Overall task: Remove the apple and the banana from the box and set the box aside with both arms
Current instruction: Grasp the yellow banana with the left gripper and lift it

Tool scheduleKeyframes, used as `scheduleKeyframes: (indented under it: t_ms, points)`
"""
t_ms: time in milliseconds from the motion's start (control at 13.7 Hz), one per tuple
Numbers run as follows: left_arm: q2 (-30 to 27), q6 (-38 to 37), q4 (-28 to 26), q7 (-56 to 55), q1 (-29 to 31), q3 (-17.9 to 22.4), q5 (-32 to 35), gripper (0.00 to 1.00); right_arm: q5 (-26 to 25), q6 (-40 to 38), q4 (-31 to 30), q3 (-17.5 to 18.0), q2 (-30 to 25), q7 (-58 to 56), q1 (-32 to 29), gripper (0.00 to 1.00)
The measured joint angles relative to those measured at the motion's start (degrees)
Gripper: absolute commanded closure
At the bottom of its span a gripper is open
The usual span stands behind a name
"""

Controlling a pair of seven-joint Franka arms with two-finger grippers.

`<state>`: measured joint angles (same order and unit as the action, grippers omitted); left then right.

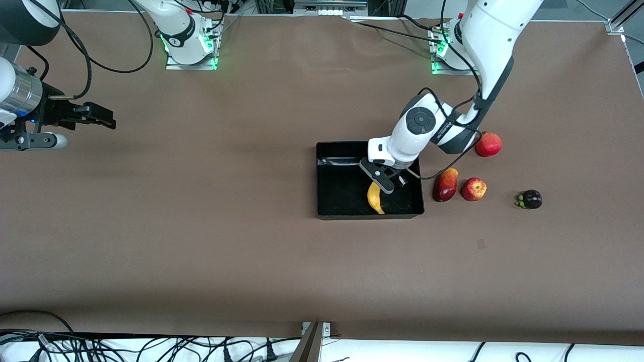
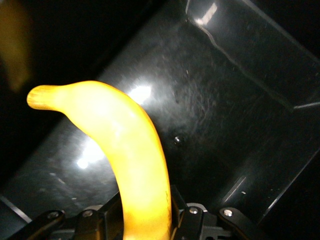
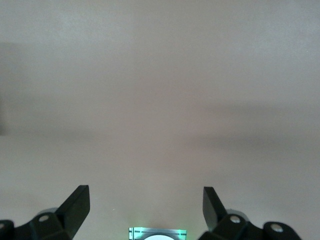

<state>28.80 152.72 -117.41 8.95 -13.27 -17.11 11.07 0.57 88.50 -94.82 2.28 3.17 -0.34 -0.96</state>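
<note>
The black box (image 1: 322, 176) sits on the brown table near its middle. My left gripper (image 1: 390, 183) is inside the box and shut on one end of the yellow banana (image 1: 375, 197), whose other end points toward the box's nearer wall. In the left wrist view the banana (image 2: 125, 150) runs out from between the fingers of the gripper (image 2: 145, 220), over the glossy box floor (image 2: 225, 125). The speckled red-and-yellow apple (image 1: 473, 189) lies on the table beside the box, toward the left arm's end. My right gripper (image 1: 100, 120) is open and empty over bare table at the right arm's end; it shows open in the right wrist view (image 3: 145, 197).
A dark red oblong fruit (image 1: 446, 184) lies between the box and the apple. A round red fruit (image 1: 488, 144) lies farther from the front camera, by the left arm's wrist. A dark purple fruit (image 1: 530, 199) lies nearer the left arm's table end.
</note>
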Motion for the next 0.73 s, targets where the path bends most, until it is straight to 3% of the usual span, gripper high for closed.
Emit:
scheduleKeyframes:
  t_ms: [439,732]
  points:
    - [-13.30,-16.58,0.79,0.54,5.85,-3.63,-4.56,1.00,0.15,0.02,0.03,0.04,0.41,0.00,0.02,0.00]
    - [-14.20,-18.05,0.66,10.71,15.17,-3.00,-4.91,1.00,2.50,0.22,0.27,0.62,3.32,0.13,2.55,0.00]
